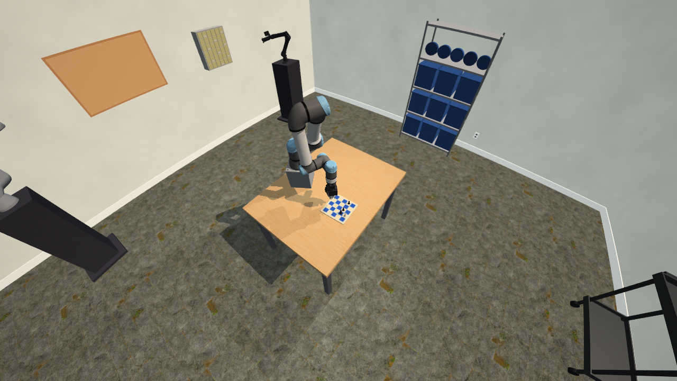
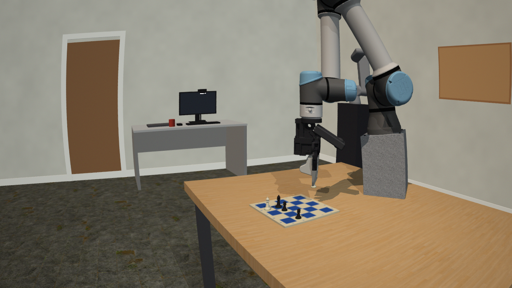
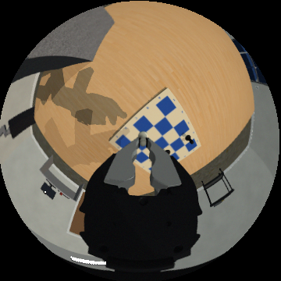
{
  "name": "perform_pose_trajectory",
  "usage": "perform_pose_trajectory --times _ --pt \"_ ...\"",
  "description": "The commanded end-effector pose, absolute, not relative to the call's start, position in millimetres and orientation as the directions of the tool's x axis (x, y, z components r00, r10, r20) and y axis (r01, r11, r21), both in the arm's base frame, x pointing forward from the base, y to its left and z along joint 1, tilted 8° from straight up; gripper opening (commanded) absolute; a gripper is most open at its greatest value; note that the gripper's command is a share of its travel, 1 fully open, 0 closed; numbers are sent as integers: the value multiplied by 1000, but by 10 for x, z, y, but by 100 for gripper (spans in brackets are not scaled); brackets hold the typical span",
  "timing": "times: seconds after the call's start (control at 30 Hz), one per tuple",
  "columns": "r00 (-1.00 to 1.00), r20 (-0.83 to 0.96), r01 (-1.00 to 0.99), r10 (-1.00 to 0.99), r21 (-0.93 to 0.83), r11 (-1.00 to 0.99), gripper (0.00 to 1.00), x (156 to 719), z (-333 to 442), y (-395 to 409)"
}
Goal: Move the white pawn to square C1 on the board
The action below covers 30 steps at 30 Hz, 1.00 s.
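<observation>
Pale walls, mottled floor, brown door (image 2: pixel 93 105), grey desk (image 2: pixel 189 137), blue-binned shelf rack (image 1: pixel 412 90).

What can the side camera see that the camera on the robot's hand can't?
Only the exterior view shows the tall arm with its blue joints, and a white piece standing at the board's corner.

Only the wrist view looks straight down between the pincer's fingers, and it catches a black cart on the floor.

Both show the chessboard on the wooden table, black pieces, and the pincer shut on the white pawn above the table.
</observation>
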<state>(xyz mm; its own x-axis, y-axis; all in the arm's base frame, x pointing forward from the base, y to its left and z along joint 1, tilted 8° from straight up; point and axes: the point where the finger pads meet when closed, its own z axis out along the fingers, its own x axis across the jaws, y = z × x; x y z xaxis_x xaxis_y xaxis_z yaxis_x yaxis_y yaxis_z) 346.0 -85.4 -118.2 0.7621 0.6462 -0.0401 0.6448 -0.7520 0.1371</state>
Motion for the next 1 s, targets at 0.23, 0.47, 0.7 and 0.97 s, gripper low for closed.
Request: perform_pose_trajectory --times 0.23,0.47,0.7,0.97 --pt "762 -39 645 646 141 -752 0 3490 -1513 -904" --pt "762 -39 645 646 141 -752 0 3499 -1662 -924" --pt "762 -39 645 646 141 -752 0 3503 -1727 -933" --pt "762 -39 645 646 141 -752 0 3503 -1733 -934"
